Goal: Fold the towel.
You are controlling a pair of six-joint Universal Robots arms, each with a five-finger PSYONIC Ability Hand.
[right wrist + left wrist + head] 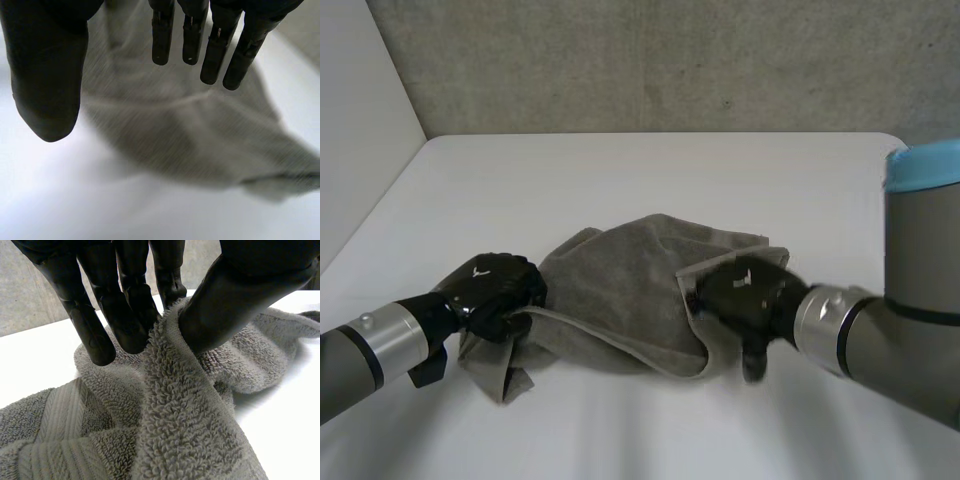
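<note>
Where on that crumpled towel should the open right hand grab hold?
Probably the towel at its right edge, where the hem curls up beside the right hand; come from the robot's right, thumb under the curl. The left hand pinches the opposite end.

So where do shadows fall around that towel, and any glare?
Head view: the towel throws a faint shadow on the table along its near edge. Left wrist view: a darker shadow under its raised fold. No hard glare in either.
</note>
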